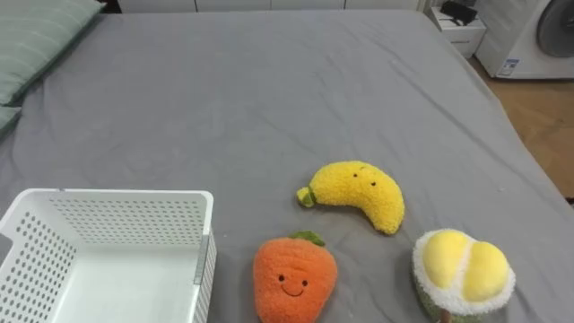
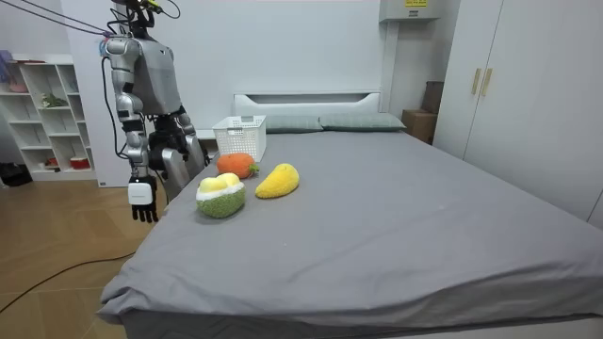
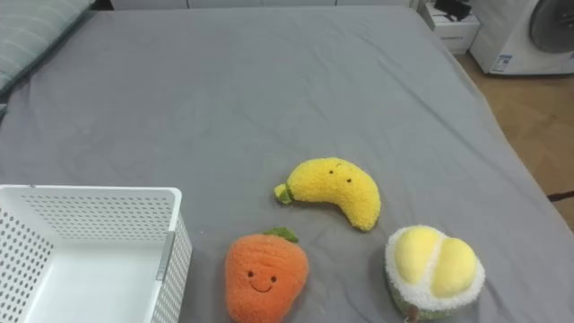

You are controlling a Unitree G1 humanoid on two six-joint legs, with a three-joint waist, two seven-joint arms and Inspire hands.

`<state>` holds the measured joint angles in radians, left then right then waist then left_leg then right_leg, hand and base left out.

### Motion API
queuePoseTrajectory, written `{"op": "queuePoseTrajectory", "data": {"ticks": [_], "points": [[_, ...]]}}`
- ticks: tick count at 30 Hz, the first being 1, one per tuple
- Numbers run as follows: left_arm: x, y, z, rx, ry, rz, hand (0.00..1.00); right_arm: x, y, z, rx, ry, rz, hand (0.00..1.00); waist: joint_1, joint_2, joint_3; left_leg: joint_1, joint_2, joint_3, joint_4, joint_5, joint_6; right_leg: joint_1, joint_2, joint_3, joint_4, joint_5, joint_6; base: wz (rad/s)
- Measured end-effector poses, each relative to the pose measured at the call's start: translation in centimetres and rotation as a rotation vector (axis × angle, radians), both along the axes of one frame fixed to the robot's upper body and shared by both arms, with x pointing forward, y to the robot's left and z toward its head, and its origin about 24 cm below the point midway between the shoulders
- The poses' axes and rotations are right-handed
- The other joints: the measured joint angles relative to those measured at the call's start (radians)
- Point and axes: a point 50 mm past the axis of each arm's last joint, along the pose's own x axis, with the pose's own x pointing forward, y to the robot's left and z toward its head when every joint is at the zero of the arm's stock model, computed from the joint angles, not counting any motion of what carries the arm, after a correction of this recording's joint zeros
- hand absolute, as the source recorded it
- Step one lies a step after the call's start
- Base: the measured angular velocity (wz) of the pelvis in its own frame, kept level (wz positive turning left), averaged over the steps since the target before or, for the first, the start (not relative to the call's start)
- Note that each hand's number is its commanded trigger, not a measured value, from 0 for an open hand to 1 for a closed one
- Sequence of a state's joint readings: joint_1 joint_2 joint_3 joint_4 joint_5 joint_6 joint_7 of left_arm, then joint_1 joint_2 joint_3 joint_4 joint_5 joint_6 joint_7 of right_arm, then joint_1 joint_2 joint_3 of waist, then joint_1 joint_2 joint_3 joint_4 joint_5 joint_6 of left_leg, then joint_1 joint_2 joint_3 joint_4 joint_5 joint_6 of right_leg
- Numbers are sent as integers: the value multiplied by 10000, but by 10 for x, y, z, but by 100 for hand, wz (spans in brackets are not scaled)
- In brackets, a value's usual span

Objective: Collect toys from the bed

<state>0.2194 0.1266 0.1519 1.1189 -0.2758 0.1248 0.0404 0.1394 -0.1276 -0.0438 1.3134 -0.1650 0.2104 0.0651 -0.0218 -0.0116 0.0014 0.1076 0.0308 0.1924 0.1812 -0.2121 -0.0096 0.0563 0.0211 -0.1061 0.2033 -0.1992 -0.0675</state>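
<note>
Nothing is collected yet: carrot (image 1: 294, 280), banana (image 1: 357, 193) and durian (image 1: 463, 272) are left on the bed (image 1: 269, 90) right of the empty basket (image 1: 126, 220), the right hand (image 2: 143, 201) hung with slack fingers, holding nothing.

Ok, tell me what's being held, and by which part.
Nothing: banana, carrot and durian lie free on the bed; the right hand hangs empty beside it.

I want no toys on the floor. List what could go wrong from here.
The round yellow-and-green toy lies near the edge of the bed closest to the robot; a clumsy grab could roll it off. The carrot toy sits close beside the basket, so reaching for it might shove the basket. The right hand hangs low beside the bed and could catch its edge when raised.
</note>
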Motion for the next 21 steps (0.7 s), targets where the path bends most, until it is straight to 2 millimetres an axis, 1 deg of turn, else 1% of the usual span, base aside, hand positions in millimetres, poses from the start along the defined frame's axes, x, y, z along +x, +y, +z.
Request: {"op": "queuePoseTrajectory", "data": {"ticks": [8,14,17,21], "points": [[1,0,0,458,291,-772,0,1,-1,0,-203,-39,80,0,12,38,9,20,-4,-14,-14,1,1,4,1,7,4,5,3,0],[1,1,0,719,474,-843,0,2,-1,0,-349,-63,41,0,-8,48,5,19,-6,-20,-25,1,2,10,-2,-6,-1,5,4,0],[1,1,0,717,471,-845,0,-2,-1,0,-339,-18,-350,0,4,45,5,21,-7,-29,-24,1,2,15,-7,-26,-8,5,5,0],[-1,-2,0,636,504,-770,0,-8,2,0,-396,-29,-1528,0,-16,57,6,106,-14,-49,-50,2,3,104,-10,-34,-22,4,7,0]]}}
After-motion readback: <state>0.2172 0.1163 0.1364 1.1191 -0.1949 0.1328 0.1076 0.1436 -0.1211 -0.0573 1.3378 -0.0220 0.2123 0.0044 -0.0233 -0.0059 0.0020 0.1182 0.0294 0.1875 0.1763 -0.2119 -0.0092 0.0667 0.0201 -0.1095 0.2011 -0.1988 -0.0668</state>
